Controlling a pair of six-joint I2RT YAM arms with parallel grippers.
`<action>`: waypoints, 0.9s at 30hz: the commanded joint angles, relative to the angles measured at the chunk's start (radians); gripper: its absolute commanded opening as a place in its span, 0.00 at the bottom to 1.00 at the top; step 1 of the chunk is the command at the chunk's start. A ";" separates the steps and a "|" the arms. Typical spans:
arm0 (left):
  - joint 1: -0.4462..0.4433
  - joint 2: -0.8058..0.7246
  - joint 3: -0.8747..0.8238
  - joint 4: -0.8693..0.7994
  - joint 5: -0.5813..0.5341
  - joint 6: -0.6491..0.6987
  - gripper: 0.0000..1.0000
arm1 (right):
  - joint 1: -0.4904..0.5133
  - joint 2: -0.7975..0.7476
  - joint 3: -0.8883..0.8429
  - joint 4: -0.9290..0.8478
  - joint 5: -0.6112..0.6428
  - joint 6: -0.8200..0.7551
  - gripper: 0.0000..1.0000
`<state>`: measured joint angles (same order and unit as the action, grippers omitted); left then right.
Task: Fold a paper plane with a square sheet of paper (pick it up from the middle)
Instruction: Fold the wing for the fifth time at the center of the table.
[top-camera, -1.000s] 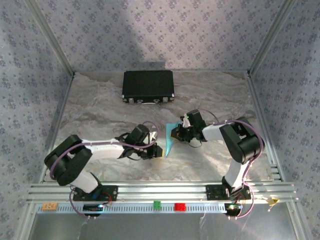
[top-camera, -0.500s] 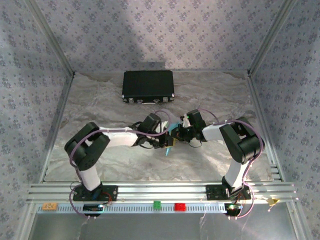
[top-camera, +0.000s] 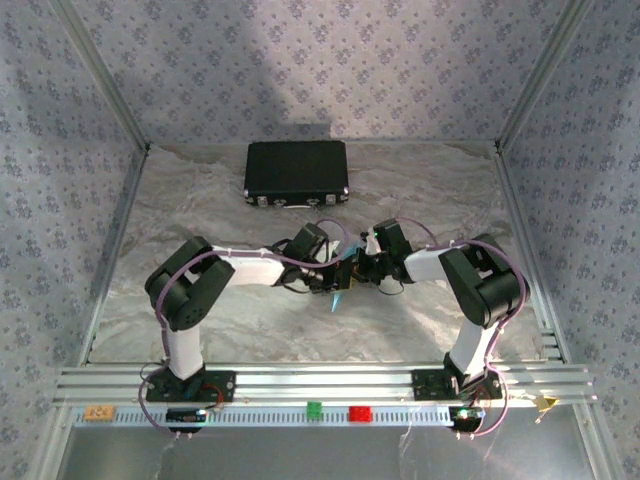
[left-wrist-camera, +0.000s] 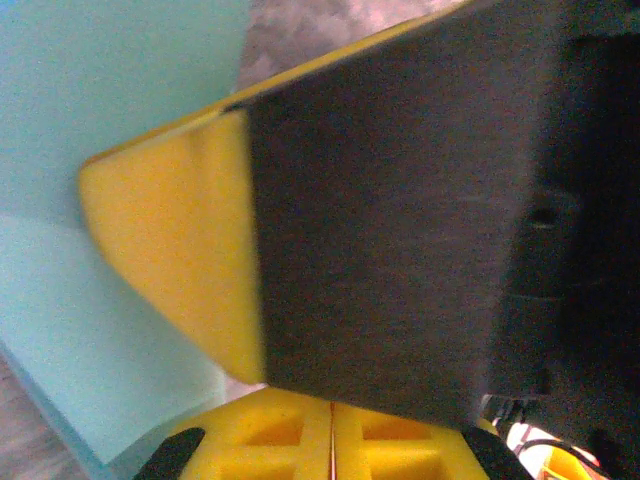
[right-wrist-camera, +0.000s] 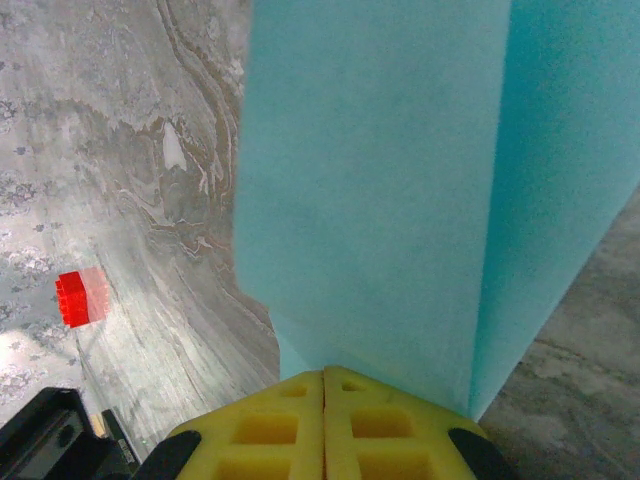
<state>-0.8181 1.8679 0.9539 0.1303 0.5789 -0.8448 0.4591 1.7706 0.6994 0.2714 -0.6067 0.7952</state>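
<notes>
Now | right wrist: right tool (right-wrist-camera: 325, 374) clamps paper sheet (right-wrist-camera: 400, 200), red block (right-wrist-camera: 79, 298) beyond | left tool (left-wrist-camera: 331, 408) clenched

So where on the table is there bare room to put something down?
Bare table left of the black case, right of it to the far corner, and the near strip between the arm bases. Crowded in the middle, where the left gripper and right gripper meet at the blue paper.

Both arms bent at the elbow, reaching inward, wrists almost meeting at centre. Left gripper (top-camera: 338, 284) fingers (left-wrist-camera: 290, 445) pressed together. Right gripper (top-camera: 353, 271) fingers (right-wrist-camera: 285, 428) pinched on blue paper sheet (right-wrist-camera: 370, 200), tips beside left's.
</notes>
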 joint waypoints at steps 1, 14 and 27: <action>0.003 0.019 -0.005 -0.029 0.001 0.030 0.08 | 0.005 0.052 -0.024 -0.109 0.110 -0.019 0.08; -0.022 -0.001 -0.099 -0.023 -0.016 0.021 0.07 | 0.003 0.052 -0.024 -0.116 0.114 -0.019 0.08; -0.060 -0.101 -0.205 -0.122 -0.072 0.062 0.06 | 0.003 0.049 -0.025 -0.123 0.118 -0.022 0.08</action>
<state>-0.8574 1.7927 0.7952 0.1703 0.5060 -0.8177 0.4587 1.7706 0.6994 0.2695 -0.6060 0.7952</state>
